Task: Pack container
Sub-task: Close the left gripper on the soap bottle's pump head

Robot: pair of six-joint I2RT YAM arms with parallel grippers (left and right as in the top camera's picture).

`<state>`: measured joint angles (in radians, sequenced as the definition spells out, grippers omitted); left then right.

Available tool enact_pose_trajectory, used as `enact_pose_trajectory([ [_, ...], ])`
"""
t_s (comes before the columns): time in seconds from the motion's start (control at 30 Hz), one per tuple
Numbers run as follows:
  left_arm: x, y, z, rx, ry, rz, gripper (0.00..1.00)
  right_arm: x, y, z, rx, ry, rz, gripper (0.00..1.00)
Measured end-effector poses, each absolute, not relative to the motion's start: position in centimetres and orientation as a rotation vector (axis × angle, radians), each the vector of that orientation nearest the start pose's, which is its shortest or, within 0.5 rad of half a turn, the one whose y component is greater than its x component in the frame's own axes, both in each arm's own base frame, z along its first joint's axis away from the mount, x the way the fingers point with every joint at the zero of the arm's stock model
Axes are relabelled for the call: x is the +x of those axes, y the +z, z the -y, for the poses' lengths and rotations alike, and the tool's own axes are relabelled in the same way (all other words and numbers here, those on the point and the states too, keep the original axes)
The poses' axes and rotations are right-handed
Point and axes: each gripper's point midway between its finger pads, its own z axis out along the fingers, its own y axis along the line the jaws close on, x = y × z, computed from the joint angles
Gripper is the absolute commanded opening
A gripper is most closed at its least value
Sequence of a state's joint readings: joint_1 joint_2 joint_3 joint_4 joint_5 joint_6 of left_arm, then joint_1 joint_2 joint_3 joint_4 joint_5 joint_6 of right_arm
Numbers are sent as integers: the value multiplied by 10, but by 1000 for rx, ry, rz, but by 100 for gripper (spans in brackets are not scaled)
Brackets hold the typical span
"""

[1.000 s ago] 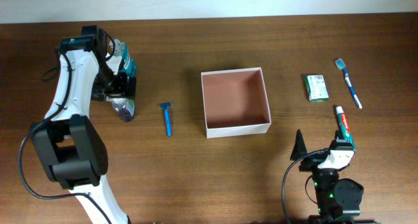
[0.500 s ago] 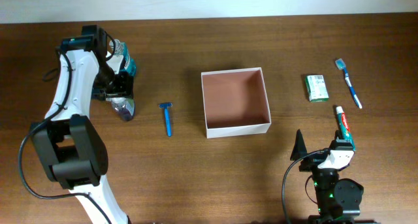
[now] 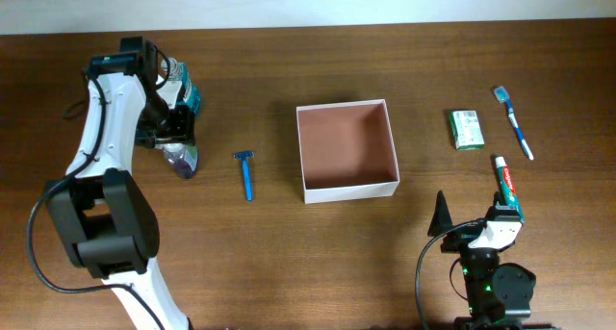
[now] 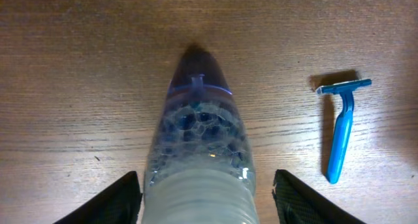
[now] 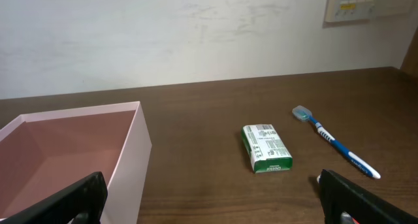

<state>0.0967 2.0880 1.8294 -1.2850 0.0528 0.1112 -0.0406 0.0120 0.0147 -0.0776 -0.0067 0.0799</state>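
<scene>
The container (image 3: pixel 348 188) is a square, shallow box with white walls and a pinkish-brown inside, at the table's middle. It holds nothing. Its wall shows at the left of the right wrist view (image 5: pixel 134 165). A clear bottle (image 3: pixel 182 160) with bubbly liquid stands on the table at the far left. My left gripper (image 3: pixel 173 128) is low over it, and its open fingers (image 4: pixel 206 204) straddle the bottle (image 4: pixel 199 139). My right gripper (image 3: pixel 474 224) is open and empty near the front edge, and its fingers (image 5: pixel 212 198) point toward the back wall.
A blue razor (image 3: pixel 246 174) lies between the bottle and the box, also in the left wrist view (image 4: pixel 341 132). Right of the box lie a green-and-white packet (image 3: pixel 467 129), a blue toothbrush (image 3: pixel 514 123) and a toothpaste tube (image 3: pixel 506 184). The right wrist view shows the packet (image 5: pixel 266 147) and the toothbrush (image 5: pixel 336 144).
My left gripper has shifted very slightly over the bottle. The right arm and the other things have not moved.
</scene>
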Motion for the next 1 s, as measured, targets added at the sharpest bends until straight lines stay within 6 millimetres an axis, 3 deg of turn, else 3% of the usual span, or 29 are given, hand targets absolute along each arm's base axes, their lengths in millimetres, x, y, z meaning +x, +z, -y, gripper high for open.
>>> enact_pose_trajectory([
  [0.17, 407, 97, -30, 23, -81, -3130, 68, 246, 159, 9, 94, 35, -1644, 98],
  [0.43, 417, 126, -31, 25, -74, -3090, 67, 246, 159, 9, 94, 36, -1643, 98],
  [0.5, 416, 126, -31, 25, -75, -3094, 66, 246, 159, 9, 93, 35, -1644, 98],
  [0.57, 416, 126, -31, 24, -75, -3096, 59, 246, 159, 9, 93, 35, -1644, 99],
  [1.0, 409, 126, -31, 25, -80, -3124, 54, 246, 159, 9, 94, 35, -1644, 98],
])
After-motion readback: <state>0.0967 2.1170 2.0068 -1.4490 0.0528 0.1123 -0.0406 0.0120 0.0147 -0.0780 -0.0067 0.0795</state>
